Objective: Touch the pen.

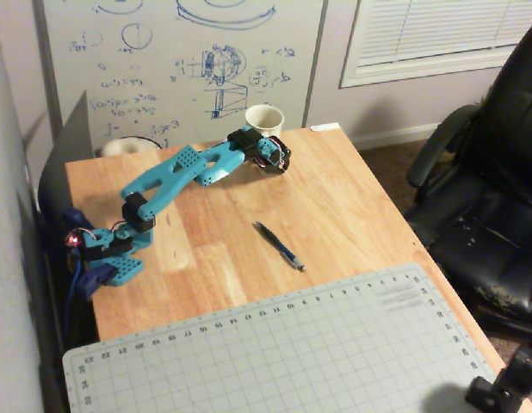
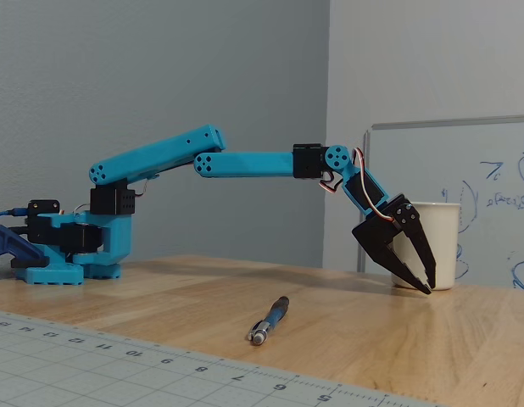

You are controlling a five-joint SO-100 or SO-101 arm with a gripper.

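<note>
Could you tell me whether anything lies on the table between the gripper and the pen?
Nothing does. In the overhead view, only bare wood separates the gripper, near the cream mug, from the pen. The fixed view agrees.

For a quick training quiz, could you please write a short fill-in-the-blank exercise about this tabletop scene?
1. The pen lies on the bare ____ table, untouched.
2. The gripper is beside the cream ____ at the table's far side.
3. The gripper's jaws stand ____, holding nothing.
4. The gridded cutting ____ lies on the table's near end, close to the pen's tip.

Missing words: wooden; mug; open; mat
</note>
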